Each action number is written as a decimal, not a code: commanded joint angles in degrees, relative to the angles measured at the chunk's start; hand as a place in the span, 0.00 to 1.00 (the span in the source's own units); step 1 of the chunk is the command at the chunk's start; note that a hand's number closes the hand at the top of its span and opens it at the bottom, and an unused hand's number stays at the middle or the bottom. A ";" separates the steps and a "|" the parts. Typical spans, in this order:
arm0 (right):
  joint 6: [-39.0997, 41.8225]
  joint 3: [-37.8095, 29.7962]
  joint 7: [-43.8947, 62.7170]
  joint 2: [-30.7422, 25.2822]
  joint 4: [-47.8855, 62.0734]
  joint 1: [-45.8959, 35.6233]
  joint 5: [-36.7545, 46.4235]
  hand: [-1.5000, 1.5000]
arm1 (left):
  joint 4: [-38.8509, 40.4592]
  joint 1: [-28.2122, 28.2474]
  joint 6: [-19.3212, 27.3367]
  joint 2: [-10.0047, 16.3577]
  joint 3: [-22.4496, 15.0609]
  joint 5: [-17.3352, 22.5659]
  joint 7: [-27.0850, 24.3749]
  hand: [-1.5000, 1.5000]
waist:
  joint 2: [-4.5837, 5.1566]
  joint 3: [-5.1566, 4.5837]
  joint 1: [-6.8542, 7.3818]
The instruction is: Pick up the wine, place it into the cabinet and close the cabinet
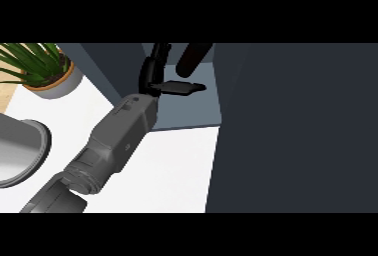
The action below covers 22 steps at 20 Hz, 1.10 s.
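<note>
Cabinet point(188, 114) open, dark panel point(295, 130) close on the right, white counter point(173, 170) free below. Wine point(193, 57) leans inside the cabinet, just right of left hand point(151, 72); fingers straight, holding nothing.

No legible txt, nos. or logos anywhere. Wine point(193, 58): dark, no label readable. Cabinet door point(295, 125), plant pot point(55, 86): plain, no markings.
</note>
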 commanded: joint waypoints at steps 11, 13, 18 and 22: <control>-5.90 2.20 6.23 -2.07 -7.21 1.46 5.37 0.00 | -14.56 3.87 -2.78 0.32 -1.15 -2.94 4.89 0.00 | -2.53 0.48 5.50; -4.39 -0.40 3.55 -3.33 -0.98 -1.86 2.43 0.00 | -21.58 4.05 -0.09 -2.43 -3.50 -2.71 9.85 0.00 | -2.59 0.52 5.90; -5.02 1.55 4.51 -3.67 -1.70 -2.29 3.64 0.00 | -36.79 10.86 5.00 -2.45 -9.70 -4.48 14.44 0.00 | -2.76 0.50 6.16; -6.20 1.31 7.36 -4.08 -6.18 -1.34 2.28 0.00 | -49.46 19.08 12.31 -2.47 -15.29 -3.45 18.16 0.00 | -2.69 0.49 5.34</control>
